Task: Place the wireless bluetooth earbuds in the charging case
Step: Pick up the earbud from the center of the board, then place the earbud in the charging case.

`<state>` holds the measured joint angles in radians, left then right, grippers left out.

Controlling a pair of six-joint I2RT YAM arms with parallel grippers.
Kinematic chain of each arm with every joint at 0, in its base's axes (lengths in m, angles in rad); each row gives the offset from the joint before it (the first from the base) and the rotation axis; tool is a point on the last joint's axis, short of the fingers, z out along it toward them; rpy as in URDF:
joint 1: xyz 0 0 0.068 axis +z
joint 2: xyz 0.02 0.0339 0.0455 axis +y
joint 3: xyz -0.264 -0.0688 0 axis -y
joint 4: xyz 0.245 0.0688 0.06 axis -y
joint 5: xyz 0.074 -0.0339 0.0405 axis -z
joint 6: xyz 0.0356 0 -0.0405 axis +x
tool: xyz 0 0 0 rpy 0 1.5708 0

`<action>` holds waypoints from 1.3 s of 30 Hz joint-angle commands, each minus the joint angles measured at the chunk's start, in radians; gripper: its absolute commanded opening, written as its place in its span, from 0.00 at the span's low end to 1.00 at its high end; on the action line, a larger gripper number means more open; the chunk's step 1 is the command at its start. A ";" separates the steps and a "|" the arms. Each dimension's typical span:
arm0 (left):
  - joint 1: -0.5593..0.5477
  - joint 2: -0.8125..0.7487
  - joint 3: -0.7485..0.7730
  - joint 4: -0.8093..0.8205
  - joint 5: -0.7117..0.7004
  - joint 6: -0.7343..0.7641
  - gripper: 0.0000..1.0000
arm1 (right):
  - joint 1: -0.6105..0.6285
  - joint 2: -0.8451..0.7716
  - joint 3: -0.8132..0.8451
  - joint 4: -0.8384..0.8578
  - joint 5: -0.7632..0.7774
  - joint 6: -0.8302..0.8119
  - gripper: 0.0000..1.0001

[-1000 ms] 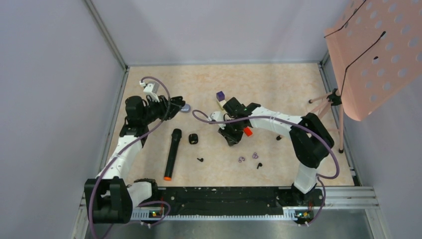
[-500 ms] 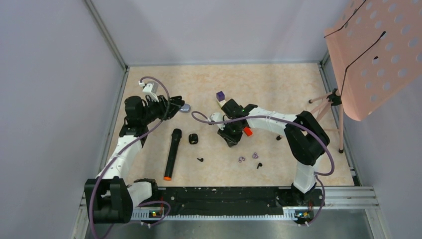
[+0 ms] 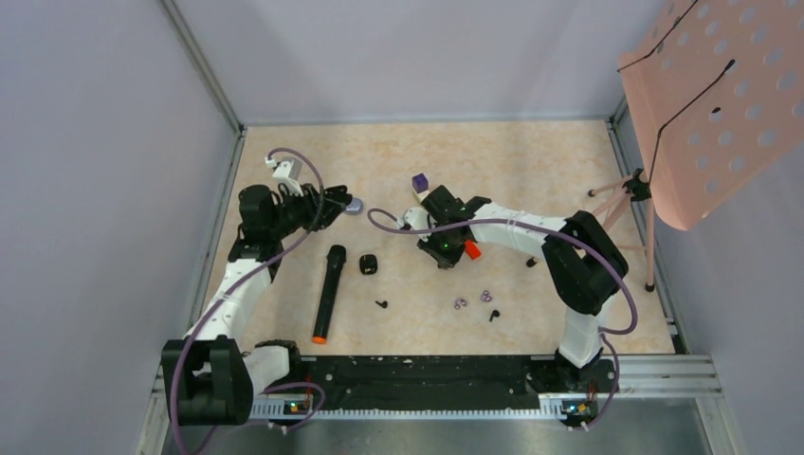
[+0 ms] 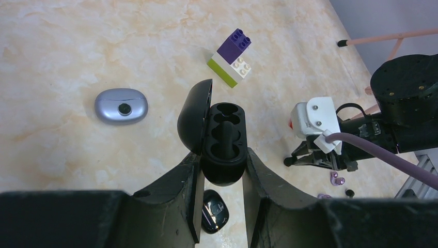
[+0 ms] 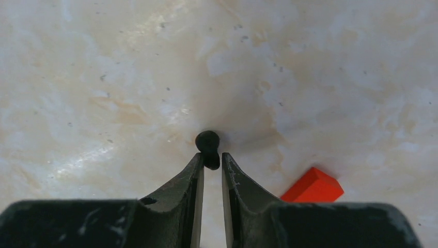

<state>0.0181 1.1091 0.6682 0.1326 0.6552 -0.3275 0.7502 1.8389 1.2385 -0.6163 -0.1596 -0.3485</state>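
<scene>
Left wrist view is showing the left claw (image 4: 222, 163) clenching the black charging case (image 4: 223, 135) by its lower end, with the lid standing open to the left and both wells showing. A silver oval pod (image 4: 121, 106) and a stack of toy bricks (image 4: 231, 57) are resting on the desk (image 4: 77, 46) beyond it. The right claw (image 5: 210, 164) is pointing down at the desk with its jaws nearly together. One black earbud (image 5: 207, 142) is sitting at the tips, its stem poking between them; whether they are pinching it I cannot tell. A red block (image 5: 312, 186) is lying nearby. A second earbud (image 3: 381, 304) is lying nearer the arm bases, between a microphone (image 3: 327, 292) and some pale purple rings (image 3: 460, 303).
</scene>
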 commanded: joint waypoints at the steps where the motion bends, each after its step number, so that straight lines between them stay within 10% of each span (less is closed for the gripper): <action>1: 0.005 -0.020 -0.004 0.060 -0.005 -0.014 0.00 | -0.014 0.001 0.019 0.032 0.115 -0.005 0.17; 22: -0.125 0.085 0.074 0.156 0.359 0.190 0.00 | -0.097 -0.379 0.222 -0.123 -0.261 -0.158 0.00; 39: -0.317 0.149 0.254 0.017 0.490 0.420 0.00 | 0.021 -0.274 0.443 -0.060 -0.275 -0.129 0.00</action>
<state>-0.2909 1.2556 0.8661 0.1322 1.0897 0.0658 0.7628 1.5620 1.6188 -0.7013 -0.4194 -0.4782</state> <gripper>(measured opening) 0.345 0.014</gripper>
